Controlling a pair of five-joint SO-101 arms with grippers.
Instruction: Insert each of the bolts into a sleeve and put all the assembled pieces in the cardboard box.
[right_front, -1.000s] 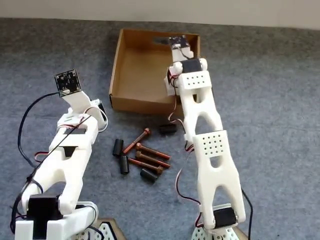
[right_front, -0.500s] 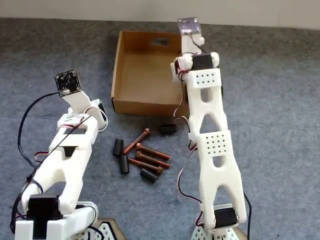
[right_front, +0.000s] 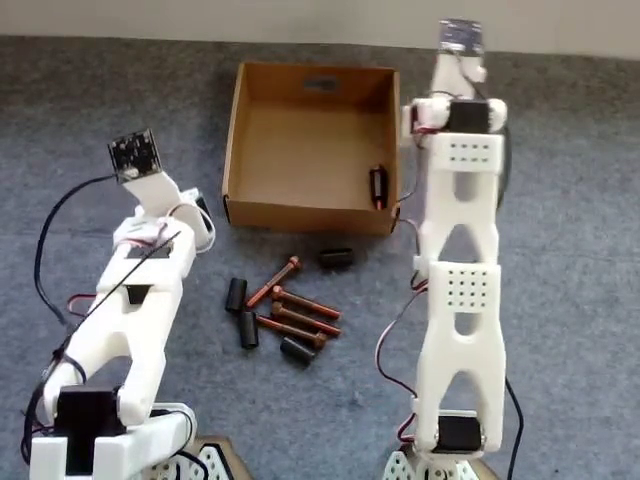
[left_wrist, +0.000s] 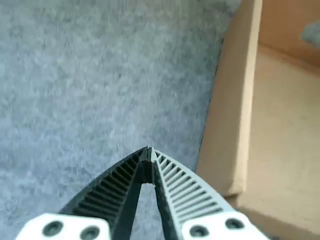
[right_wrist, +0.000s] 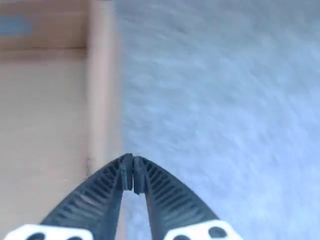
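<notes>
The left gripper (left_wrist: 149, 155) is pinched fully closed on nothing, its tips meeting above the grey carpet (left_wrist: 90, 75) just beside an outer wall of the cardboard box (left_wrist: 227, 115). The right gripper (right_wrist: 133, 167) is closed and empty as well, its tips above the line where the box's opposite wall meets the carpet. Inside the box one dark sleeved piece (right_front: 378, 186) lies against the wall on the right arm's side, and on the carpet in front of the box are four copper-coloured bolts (right_front: 300, 318) bunched together and four loose black sleeves (right_front: 235, 295) scattered around them.
</notes>
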